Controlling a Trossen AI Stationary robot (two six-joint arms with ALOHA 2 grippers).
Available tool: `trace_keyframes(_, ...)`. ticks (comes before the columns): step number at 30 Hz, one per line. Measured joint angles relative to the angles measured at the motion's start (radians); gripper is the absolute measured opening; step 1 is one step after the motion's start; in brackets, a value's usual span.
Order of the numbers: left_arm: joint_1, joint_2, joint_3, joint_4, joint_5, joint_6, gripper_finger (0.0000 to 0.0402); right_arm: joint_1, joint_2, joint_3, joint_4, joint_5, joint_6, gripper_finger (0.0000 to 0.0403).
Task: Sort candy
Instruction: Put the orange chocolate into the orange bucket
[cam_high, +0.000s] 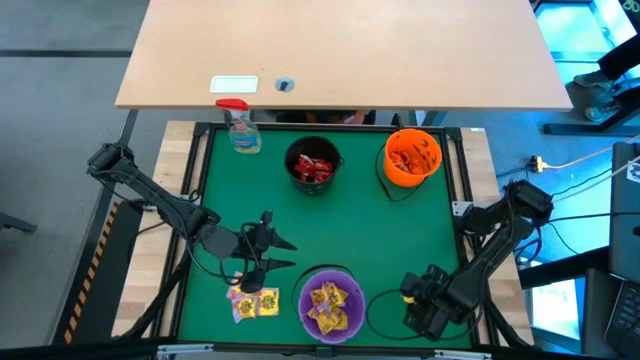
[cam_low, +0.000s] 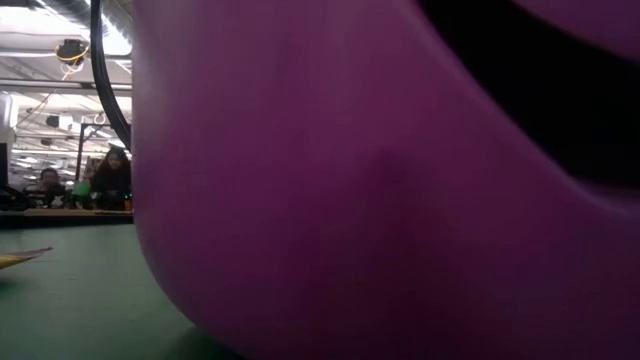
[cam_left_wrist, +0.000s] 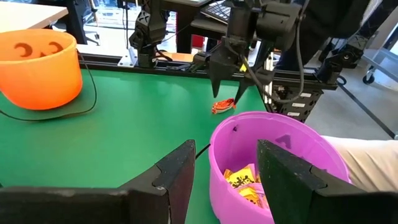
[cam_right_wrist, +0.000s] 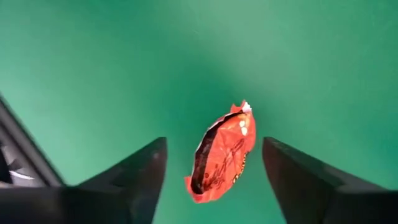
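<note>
Nearest, at the front edge of the green bench (cam_high: 390, 250): a purple bowl (cam_high: 331, 303) holding yellow candy (cam_high: 329, 305). To its left, loose yellow packets (cam_high: 256, 303) lie flat on the mat. To its right, a single orange-red packet (cam_right_wrist: 221, 154) lies on the mat between the spread fingers of the right end effector (cam_right_wrist: 214, 171), untouched by either finger; the left wrist view shows the same packet (cam_left_wrist: 223, 106) just below that end effector (cam_left_wrist: 230, 93). Left end effector (cam_high: 268, 250): hovering above and beside the loose yellow packets, fingers spread, holding nothing, pointed toward the purple bowl. Farther back, mid-rear: a black bowl (cam_high: 313, 165) containing red candy (cam_high: 313, 168). Right rear: an orange bucket (cam_high: 412, 158) containing orange candy (cam_high: 414, 157). Left rear corner: a spray bottle (cam_high: 240, 127) with red trigger, upright.
</note>
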Motion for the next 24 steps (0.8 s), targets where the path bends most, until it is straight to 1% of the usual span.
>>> trace_keyframes(3,0.000,0.000,0.000,0.000,0.001,0.000,0.0161,0.000,0.031,0.000,-0.001,-0.009,0.003,0.0294)
trace_keyframes(6,0.000,0.000,0.000,0.000,0.002,0.000,0.0161,0.000,0.066,-0.001,-0.011,-0.026,0.021,0.0325)
trace_keyframes(8,0.000,0.000,0.000,0.000,0.001,0.000,0.0161,0.000,0.088,-0.001,-0.040,-0.048,0.041,0.0336)
trace_keyframes(11,0.000,0.000,0.000,0.000,0.001,0.000,0.0161,0.000,0.114,-0.002,-0.092,-0.060,0.073,0.0341)
trace_keyframes(15,0.000,0.000,0.000,0.000,0.001,0.000,0.0161,0.000,0.132,-0.002,-0.099,-0.070,0.083,0.0340)
trace_keyframes(17,0.000,0.000,0.000,0.000,0.001,0.000,0.0161,0.000,0.134,-0.002,-0.091,-0.072,0.082,0.0332)
trace_keyframes(20,0.000,0.000,0.000,0.000,0.001,0.000,0.0161,0.000,0.134,-0.002,-0.072,-0.075,0.082,0.0307)
trace_keyframes(24,0.000,0.000,0.000,0.000,0.001,0.007,0.0161,0.000,0.134,-0.001,-0.062,-0.093,0.080,0.0260)
